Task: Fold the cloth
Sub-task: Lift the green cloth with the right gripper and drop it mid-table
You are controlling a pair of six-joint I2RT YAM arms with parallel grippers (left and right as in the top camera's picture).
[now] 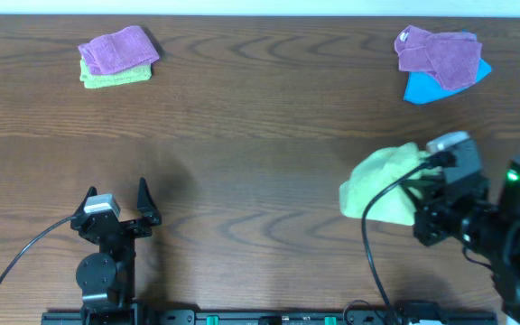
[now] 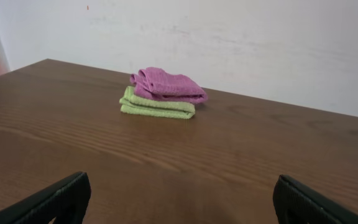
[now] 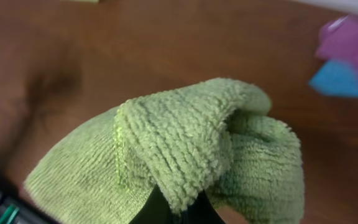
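While the left end effector is sitting wide open and empty at the front left, a purple towel is lying on a folded pale-green towel beyond it. The lime-green cloth is hanging bunched above the front right of the surface, where the right end effector is pinching a fold tightly, and a second purple towel is overlapping a blue towel beyond.

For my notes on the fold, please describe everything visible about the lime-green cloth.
The cloth is lime-green, with a fuzzy, looped microfibre look. It is crumpled into a loose bunch, one stitched edge showing, no tag in view. It is over the near right of the table, pinched by the shut right gripper.
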